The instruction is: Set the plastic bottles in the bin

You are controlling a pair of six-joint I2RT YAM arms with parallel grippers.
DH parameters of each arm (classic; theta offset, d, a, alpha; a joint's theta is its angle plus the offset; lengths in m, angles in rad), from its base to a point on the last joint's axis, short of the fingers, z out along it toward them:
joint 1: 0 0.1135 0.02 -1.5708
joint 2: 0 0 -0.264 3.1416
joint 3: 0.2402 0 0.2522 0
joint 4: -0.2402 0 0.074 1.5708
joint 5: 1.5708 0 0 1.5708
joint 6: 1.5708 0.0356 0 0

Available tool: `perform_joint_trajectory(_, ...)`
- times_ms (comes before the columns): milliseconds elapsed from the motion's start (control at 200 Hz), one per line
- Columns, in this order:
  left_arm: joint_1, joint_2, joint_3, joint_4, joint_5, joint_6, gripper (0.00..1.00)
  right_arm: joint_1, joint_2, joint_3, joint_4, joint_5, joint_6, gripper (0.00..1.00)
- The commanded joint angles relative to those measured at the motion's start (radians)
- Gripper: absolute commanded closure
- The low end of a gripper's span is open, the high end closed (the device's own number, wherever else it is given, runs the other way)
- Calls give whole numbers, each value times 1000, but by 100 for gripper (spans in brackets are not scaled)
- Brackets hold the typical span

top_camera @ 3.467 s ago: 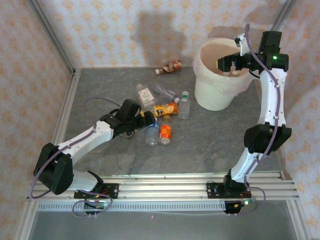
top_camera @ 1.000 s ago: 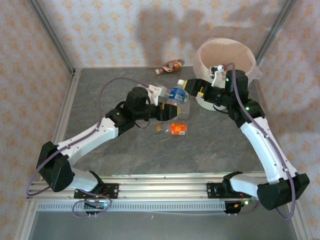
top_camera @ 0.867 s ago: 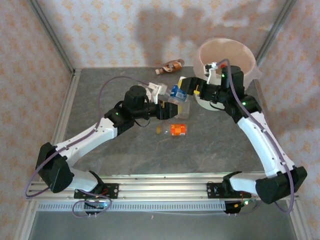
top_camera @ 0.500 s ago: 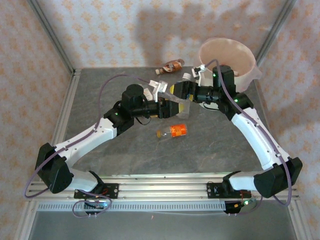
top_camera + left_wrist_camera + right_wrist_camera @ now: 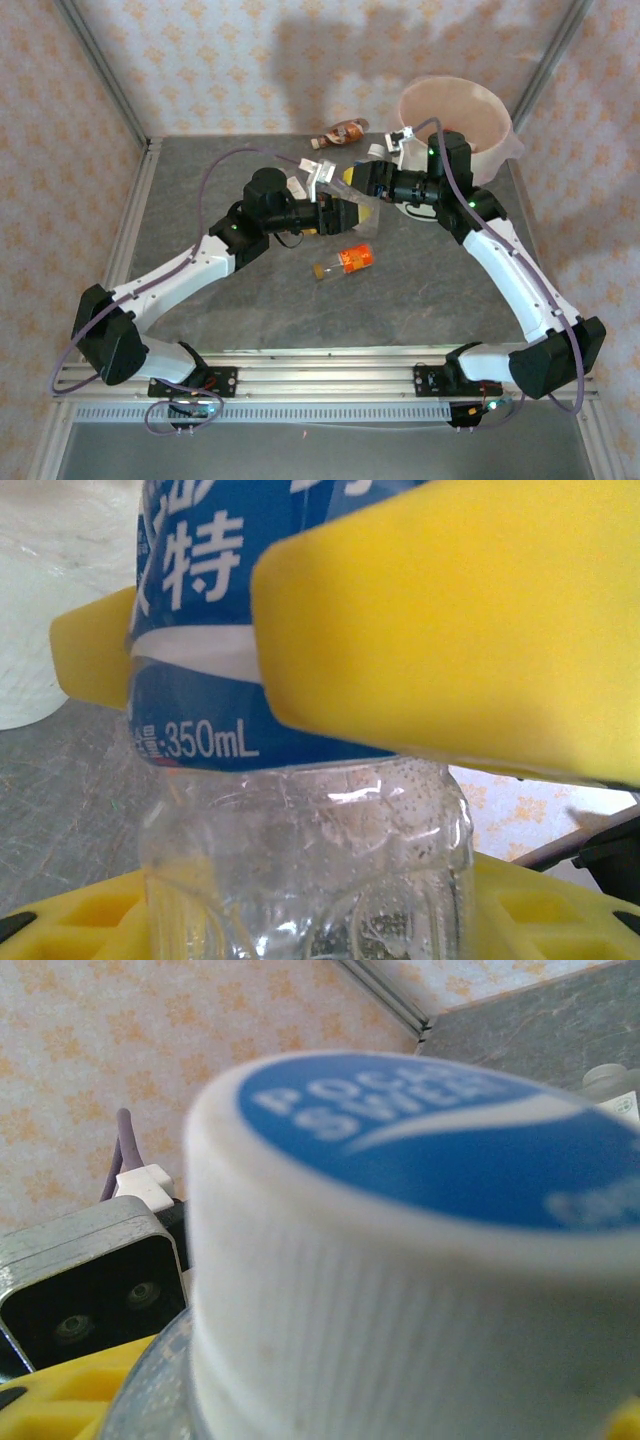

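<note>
Left gripper (image 5: 362, 213): over the middle of the table (image 5: 250, 310), pointing to the right. In the left wrist view its yellow fingers (image 5: 60, 920) lie against both sides of the clear lower part of the blue-labelled bottle (image 5: 200, 710), so they pinch it.
Right gripper (image 5: 355, 180): just on the far side of the left one, pointing to the left. Its yellow fingers (image 5: 450, 630) press on the blue label from the two sides.
Blue-labelled bottle: lifted above the table, between the two grippers and held by both. The label reads "350mL". In the right wrist view its white cap (image 5: 430, 1150) with a blue top is very near to the camera.
Bin (image 5: 495, 150): it stands at the far right of the table, to the right of the held bottle and behind the right arm.
Orange-labelled bottle (image 5: 345, 262): it lies on its side on the table, on the near side of the grippers and apart from them.
Brown-red bottle (image 5: 340, 133): it lies at the far edge of the table, to the left of the bin.
</note>
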Motion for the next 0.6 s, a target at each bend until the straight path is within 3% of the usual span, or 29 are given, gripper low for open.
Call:
perform_joint_trajectory(0,-5,16,28,29,18,-25,66,2,-26,-4,49,74,-3,53)
perform_joint_trajectory(100,-5,18,25,37,16,-33,35,2,-25,-2,40,122,-3,53)
perform_joint_trajectory(285,-5,4,10,26,-11,-27,1,1,-20,18,-28,251,-9,54)
perform_joint_trajectory(595,-5,-63,-43,-37,-114,29,0,-10,20,152,-159,483,-108,55)
